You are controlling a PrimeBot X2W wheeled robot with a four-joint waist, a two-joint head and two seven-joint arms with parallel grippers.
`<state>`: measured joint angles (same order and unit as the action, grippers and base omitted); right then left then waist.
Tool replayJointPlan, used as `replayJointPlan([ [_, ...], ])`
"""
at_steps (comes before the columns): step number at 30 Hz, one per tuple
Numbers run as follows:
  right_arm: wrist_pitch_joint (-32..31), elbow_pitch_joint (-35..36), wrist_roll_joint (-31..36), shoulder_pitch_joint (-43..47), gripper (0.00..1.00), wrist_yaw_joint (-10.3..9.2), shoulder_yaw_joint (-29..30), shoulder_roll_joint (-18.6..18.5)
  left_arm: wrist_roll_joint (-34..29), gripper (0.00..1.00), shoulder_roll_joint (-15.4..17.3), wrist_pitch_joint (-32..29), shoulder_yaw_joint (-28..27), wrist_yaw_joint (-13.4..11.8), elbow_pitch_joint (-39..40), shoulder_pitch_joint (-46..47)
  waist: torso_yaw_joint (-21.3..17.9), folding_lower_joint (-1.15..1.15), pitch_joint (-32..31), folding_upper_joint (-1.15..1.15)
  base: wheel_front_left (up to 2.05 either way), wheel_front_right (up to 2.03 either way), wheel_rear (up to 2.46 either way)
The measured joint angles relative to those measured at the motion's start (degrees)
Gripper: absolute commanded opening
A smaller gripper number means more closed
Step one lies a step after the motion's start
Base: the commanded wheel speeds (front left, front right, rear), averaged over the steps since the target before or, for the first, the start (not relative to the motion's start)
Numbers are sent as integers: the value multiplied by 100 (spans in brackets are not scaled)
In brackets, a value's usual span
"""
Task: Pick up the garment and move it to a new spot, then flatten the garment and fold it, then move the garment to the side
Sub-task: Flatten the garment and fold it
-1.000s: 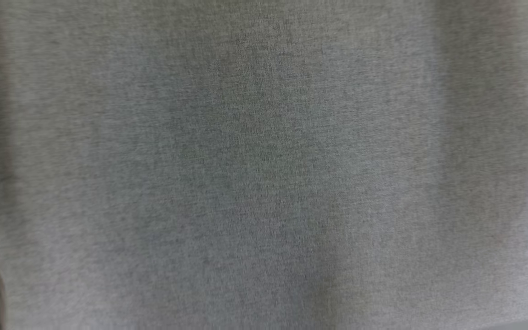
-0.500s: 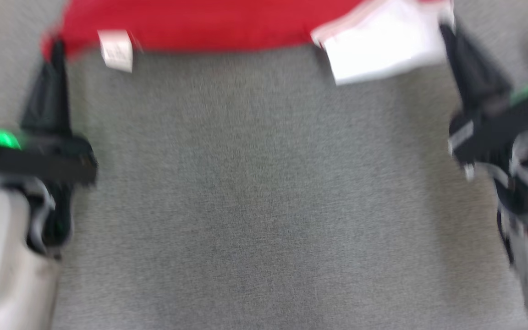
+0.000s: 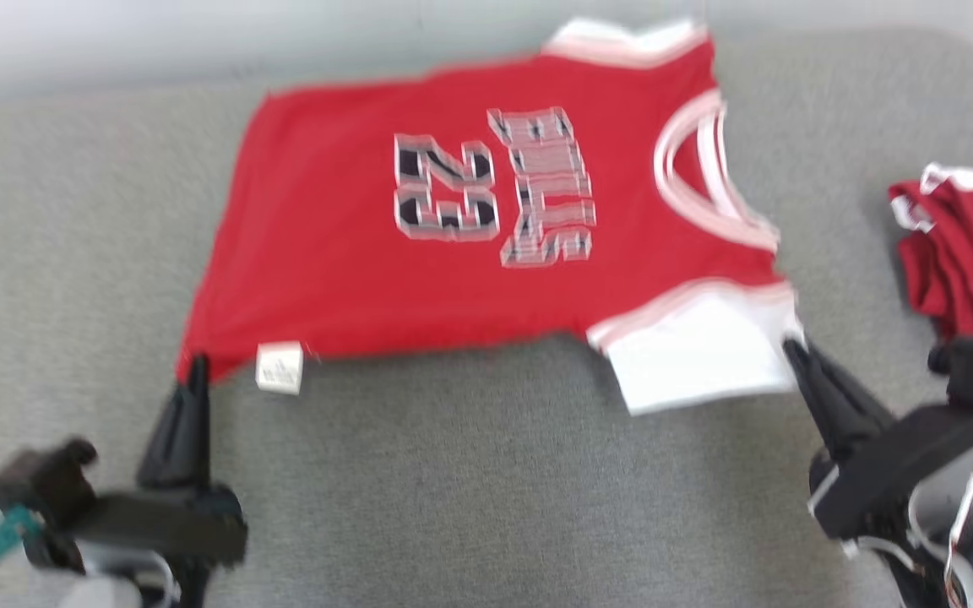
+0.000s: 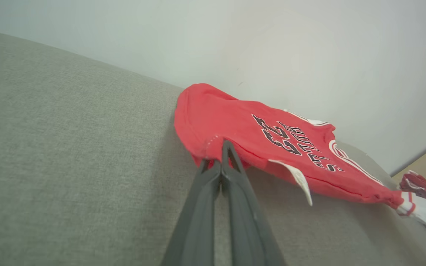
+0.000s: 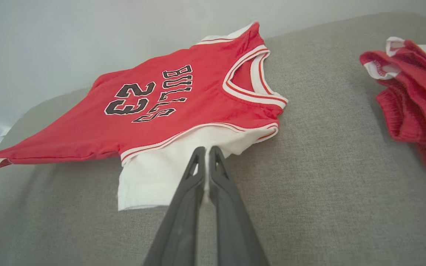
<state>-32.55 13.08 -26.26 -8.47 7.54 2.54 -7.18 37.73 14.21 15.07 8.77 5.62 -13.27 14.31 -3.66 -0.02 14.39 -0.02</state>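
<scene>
The garment (image 3: pixel 343 253) is a red jersey with a "23" print and a white sleeve (image 3: pixel 698 355), spread across the grey cushion. My left gripper (image 3: pixel 197 365) is shut on its near left hem corner, beside a white label (image 3: pixel 279 368). My right gripper (image 3: pixel 790 348) is shut on the edge of the white sleeve. In the left wrist view the left gripper (image 4: pixel 223 146) pinches the red hem of the garment (image 4: pixel 242 125), which hangs a little above the cushion. In the right wrist view the right gripper (image 5: pixel 206 149) grips the white sleeve (image 5: pixel 150 177) of the garment (image 5: pixel 183 107).
A second heap of red and white cloth (image 3: pixel 964 249) lies at the right, also in the right wrist view (image 5: pixel 416 88). The grey cushion (image 3: pixel 486 490) stretches wide in front of the jersey. A pale wall (image 3: pixel 157 42) runs behind it.
The head view has swung upward: first only grey cushion, then the jersey's near edge at the top, now the whole jersey. Both grippers stay shut on its near edge.
</scene>
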Motion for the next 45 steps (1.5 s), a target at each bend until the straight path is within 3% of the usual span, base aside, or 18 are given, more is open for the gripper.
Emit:
replayJointPlan([
  [9, -559, 146, 602, 748, 0, 0, 309, 19, -42, 0, -187, -20, 93, -253, 193, -1126, 102, 0, -656, 0, 0, 0, 0],
  [20, -883, -267, 1151, 1393, 0, 0, 374, 13, -269, 0, -249, -103, 361, -567, 267, -1862, 159, 1, -1116, 1, 0, 0, 0],
  [32, -1870, -35, 973, 1919, 0, 0, 344, 44, -345, 0, -108, -405, 434, -824, 380, -2125, 93, 2, -1252, 2, 0, 0, 0],
  [45, -2076, 71, 916, 2059, 0, 0, 381, 122, -511, 0, 37, -662, 548, -1049, 669, -2280, 95, 2, -1166, 2, 0, 0, 0],
])
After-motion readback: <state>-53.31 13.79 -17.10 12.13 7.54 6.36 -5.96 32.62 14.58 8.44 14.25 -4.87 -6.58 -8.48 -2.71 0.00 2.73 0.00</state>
